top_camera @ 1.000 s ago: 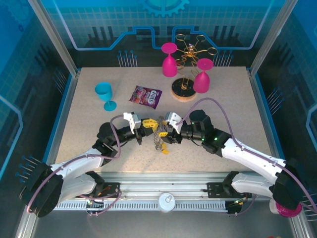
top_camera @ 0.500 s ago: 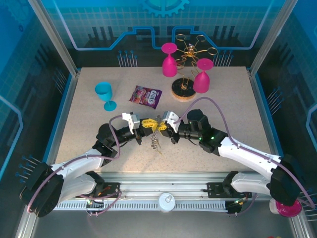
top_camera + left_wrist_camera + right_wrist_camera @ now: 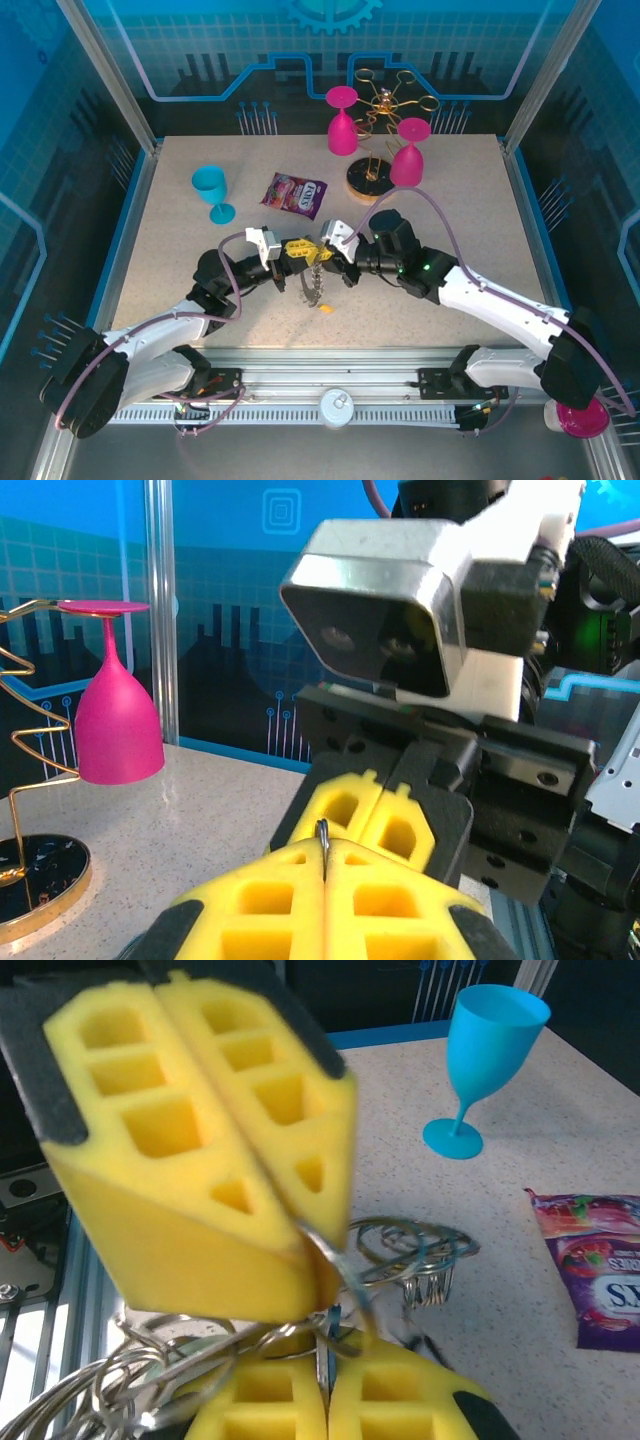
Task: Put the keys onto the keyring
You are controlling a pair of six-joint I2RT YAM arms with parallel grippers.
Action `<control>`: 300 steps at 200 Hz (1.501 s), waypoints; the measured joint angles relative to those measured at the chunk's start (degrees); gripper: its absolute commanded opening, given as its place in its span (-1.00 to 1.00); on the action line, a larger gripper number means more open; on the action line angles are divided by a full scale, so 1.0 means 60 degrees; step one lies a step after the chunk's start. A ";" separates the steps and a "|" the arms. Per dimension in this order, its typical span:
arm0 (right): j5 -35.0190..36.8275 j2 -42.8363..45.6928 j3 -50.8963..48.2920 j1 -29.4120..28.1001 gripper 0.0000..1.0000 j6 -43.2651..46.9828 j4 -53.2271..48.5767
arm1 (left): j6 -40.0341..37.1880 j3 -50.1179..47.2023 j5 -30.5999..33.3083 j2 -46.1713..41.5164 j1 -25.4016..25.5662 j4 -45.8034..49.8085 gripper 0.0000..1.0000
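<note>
Speckled beige stone-look counter [image 3: 180,270] inside a blue-lit booth with aluminium posts, circuit graphics on the back wall. Toward the back there's a gold wire rack [image 3: 372,180] on a round wooden base. A glossy pink goblet [image 3: 342,128] and a second pink goblet [image 3: 407,158] sit on either side of it, both upside down with the flat foot on top. A smooth blue goblet [image 3: 213,190] stands upright at back left, and a crinkly purple snack packet [image 3: 295,194] lies flat between it and the rack. Both arms meet nose to nose over the middle of the counter. The left end effector [image 3: 300,248] has its chunky yellow foam pads, moulded with square hollows, pressed together on a thin grey wire loop of the keyring [image 3: 316,282]. The left wrist view shows the wire poking up right out of the seam. The right end effector [image 3: 327,253] is squeezed shut too, with a thin strip of the keyring's metal running into the seam between its pads. The keyring hangs below the two tips as a tangle of thin steel loops, with the keys [image 3: 425,1280] dangling off it. A little yellow tag [image 3: 326,308] sits at the bottom, and I can't tell whether it touches the counter.
</note>
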State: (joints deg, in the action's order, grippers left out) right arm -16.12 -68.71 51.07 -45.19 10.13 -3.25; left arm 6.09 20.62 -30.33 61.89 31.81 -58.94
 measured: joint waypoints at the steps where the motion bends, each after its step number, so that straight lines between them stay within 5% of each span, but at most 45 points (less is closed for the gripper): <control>1: 0.0015 0.0018 0.0011 0.0018 -1.00 0.0004 -0.0044 | 0.0000 0.0000 -0.0004 0.0000 0.0000 0.0004 -1.00; 88: 0.0474 0.0772 0.0820 0.0229 -1.00 0.0860 -0.2014 | -0.0448 0.0025 -0.0084 -0.0251 0.0015 0.0798 -1.00; 145: 0.1650 0.0561 0.2415 -0.0011 -1.00 0.1974 -0.4244 | -0.1869 0.0543 -0.0051 -0.0729 0.0036 0.2925 -1.00; 168: 0.2335 0.0284 0.3177 -0.0175 -1.00 0.2386 -0.4845 | -0.2233 0.0557 0.0200 -0.0754 0.0025 0.3694 -0.03; 184: 0.2721 0.0011 0.3610 -0.0353 -1.00 0.2641 -0.5198 | -0.2262 0.0543 0.0477 -0.0761 0.0025 0.3792 0.38; 227: 0.3657 -0.0954 0.4492 -0.0725 -1.00 0.3279 -0.5978 | -0.1865 -0.0022 0.2211 -0.1610 0.0011 0.3625 0.83; 300: 0.3646 -0.3373 0.6156 -0.1104 -1.00 0.3734 -0.6000 | -0.0215 -0.0157 0.7854 -0.4805 0.0000 0.4892 0.95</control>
State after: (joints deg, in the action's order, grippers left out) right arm 5.76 -88.95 88.01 -51.81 32.53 -39.24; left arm 4.80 19.68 16.80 33.06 31.81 -29.58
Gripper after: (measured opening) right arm 0.057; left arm 0.975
